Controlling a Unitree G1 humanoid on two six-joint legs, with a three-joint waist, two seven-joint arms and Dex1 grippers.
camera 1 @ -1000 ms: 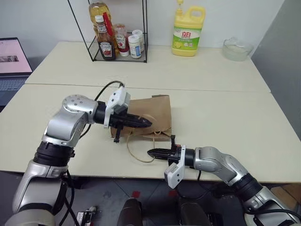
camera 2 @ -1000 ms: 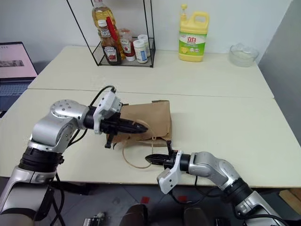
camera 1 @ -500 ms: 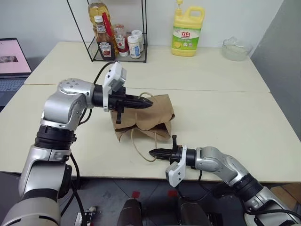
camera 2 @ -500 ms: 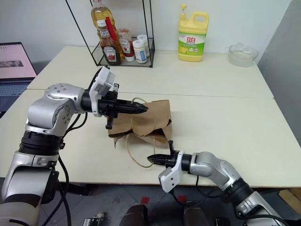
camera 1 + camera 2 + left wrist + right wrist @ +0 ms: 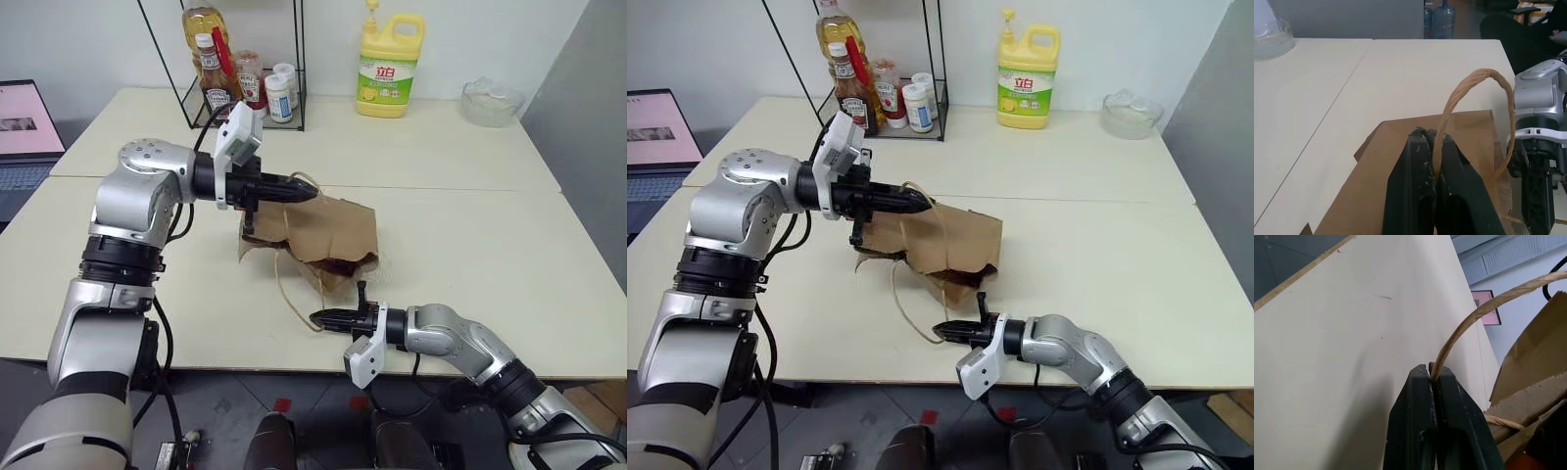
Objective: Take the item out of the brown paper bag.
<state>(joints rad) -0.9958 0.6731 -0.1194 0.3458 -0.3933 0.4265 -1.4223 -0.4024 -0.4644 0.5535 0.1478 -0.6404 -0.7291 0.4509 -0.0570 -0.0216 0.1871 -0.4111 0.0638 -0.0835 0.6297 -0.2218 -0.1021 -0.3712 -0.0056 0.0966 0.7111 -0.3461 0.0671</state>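
Left gripper [image 5: 306, 190] clamped shut on one cord handle [image 5: 1484, 81], right gripper [image 5: 318, 317] pinched on the other [image 5: 1469, 320], spreading the brown paper bag [image 5: 328, 233] open for reaching inside.

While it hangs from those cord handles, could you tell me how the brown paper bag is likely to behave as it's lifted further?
The brown paper bag is creased and sagging, so probably floppy and light. With the left gripper and right gripper each shut on a thin handle, its mouth may spread open. The cords could slip or tear.
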